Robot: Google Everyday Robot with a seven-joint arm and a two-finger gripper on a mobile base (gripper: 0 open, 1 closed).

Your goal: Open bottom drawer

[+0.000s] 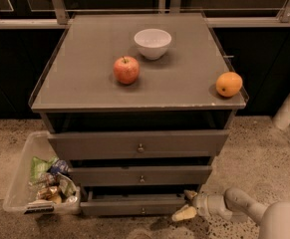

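Observation:
The bottom drawer is the slimmest dark grey front at the foot of the cabinet, with a small round knob. It stands a little way out, with a dark gap above it. My gripper is low at the drawer's right end, reaching in from the lower right. Its fingers are spread, one cream fingertip in front of the drawer's right corner and the other near the corner's top. I cannot tell whether they touch the drawer.
The middle drawer and top drawer sit above. On the cabinet top are a red apple, a white bowl and an orange. A clear bin of snack packets stands on the floor at the left.

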